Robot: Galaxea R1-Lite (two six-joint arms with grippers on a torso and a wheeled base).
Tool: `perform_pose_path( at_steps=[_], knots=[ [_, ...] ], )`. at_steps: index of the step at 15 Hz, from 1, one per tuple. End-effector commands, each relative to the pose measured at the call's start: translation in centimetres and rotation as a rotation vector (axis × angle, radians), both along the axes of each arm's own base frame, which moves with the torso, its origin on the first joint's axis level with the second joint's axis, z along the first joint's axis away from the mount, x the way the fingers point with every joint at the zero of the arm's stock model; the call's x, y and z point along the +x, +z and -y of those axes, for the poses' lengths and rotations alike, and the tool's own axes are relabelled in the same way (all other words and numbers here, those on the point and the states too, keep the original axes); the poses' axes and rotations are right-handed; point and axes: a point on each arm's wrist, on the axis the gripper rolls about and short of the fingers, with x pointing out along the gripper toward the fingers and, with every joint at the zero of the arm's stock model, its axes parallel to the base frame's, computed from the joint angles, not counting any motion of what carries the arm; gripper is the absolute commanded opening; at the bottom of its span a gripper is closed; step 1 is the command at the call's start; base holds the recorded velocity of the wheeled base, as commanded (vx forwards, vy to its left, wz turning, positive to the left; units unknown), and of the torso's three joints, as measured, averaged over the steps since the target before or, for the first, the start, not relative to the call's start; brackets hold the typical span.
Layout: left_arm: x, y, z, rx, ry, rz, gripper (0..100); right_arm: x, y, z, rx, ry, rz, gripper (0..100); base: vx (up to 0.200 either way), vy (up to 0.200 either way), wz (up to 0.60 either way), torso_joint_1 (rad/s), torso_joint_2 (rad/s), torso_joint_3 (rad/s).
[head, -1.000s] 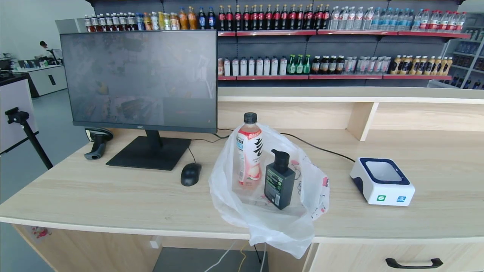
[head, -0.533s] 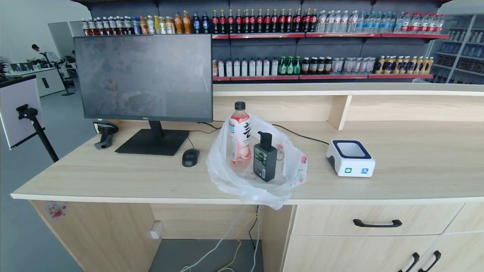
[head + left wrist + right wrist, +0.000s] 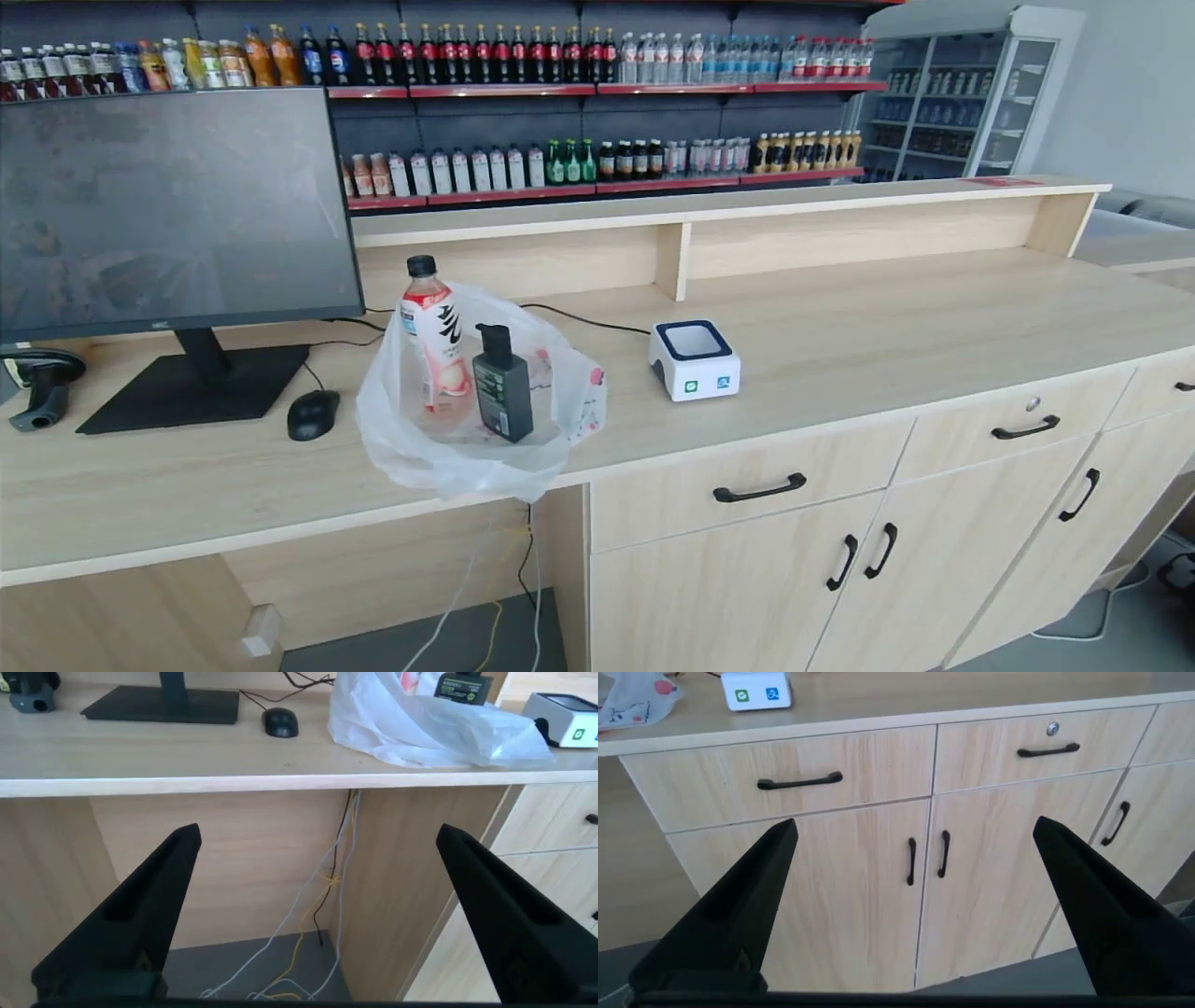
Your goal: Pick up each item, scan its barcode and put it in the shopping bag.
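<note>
1. On the light wooden worktop [image 3: 840, 327], the translucent white plastic shopping bag [image 3: 467, 448] sits near the front edge. It's slumped open, and one fold hangs a little over the lip.
2. Two items stand upright inside it. One is a pink-labelled drink bottle with a black cap [image 3: 432, 341]. The other is a dark, flat-sided pump bottle [image 3: 502, 392], just beside it and closer to you. As far as bagging goes, both count as done.
3. You can't tell from these pictures whether either barcode got read. The white box scanner with the dark blue rim [image 3: 694, 359] sits near the bag on the robot's right, with nothing held over its window. A black handheld scanner [image 3: 42, 387] rests in its stand at the far left, beside the black monitor [image 3: 168, 205] and the black mouse [image 3: 313, 415].
4. The left gripper [image 3: 318, 835] is spread wide with nothing between its fingers. It's held low in front of the worktop, facing the gap where the cables hang under the bag.
5. The right gripper [image 3: 915, 826] is the same, wide apart and empty. It's low in front of the drawers and cupboard doors [image 3: 924, 859].
6. My read is that you're at or very close to the end. Every item I can make out on the worktop is in the bag, and neither gripper is carrying anything. If more goods are meant to go through, you'd have to bring them in from somewhere else.
</note>
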Motion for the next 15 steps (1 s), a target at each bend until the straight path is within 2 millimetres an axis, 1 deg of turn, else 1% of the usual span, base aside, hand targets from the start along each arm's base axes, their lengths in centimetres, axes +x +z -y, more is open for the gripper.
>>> perform_pose_path(
  at_steps=[1, 7, 11, 13, 15],
  knots=[
    [0.00, 0.00, 0.00, 0.000, 0.001, 0.001, 100, 0.00, -0.01, 0.00, -0.001, 0.001, 0.000, 100, 0.000, -0.200, 0.00, 0.017, 0.00, 0.007],
    [0.00, 0.00, 0.00, 0.000, 0.001, 0.001, 100, 0.01, -0.05, 0.00, -0.002, 0.001, -0.001, 100, 0.000, -0.200, 0.00, 0.002, 0.00, 0.004],
    [-0.01, 0.04, 0.00, 0.000, 0.001, 0.002, 100, 0.00, -0.01, 0.00, -0.001, 0.001, 0.000, 100, 0.000, -0.200, 0.60, 0.004, 0.01, 0.000],
    [0.00, 0.00, 0.00, 0.000, 0.001, 0.001, 100, 0.01, -0.05, 0.00, -0.002, 0.001, -0.001, 100, 0.000, -0.200, 0.00, 0.002, 0.01, 0.002],
    [0.00, 0.00, 0.00, -0.002, 0.001, 0.001, 100, 0.00, -0.01, 0.00, 0.001, 0.001, 0.000, 100, 0.000, 0.000, 0.00, 0.000, 0.00, 0.000]
  ],
)
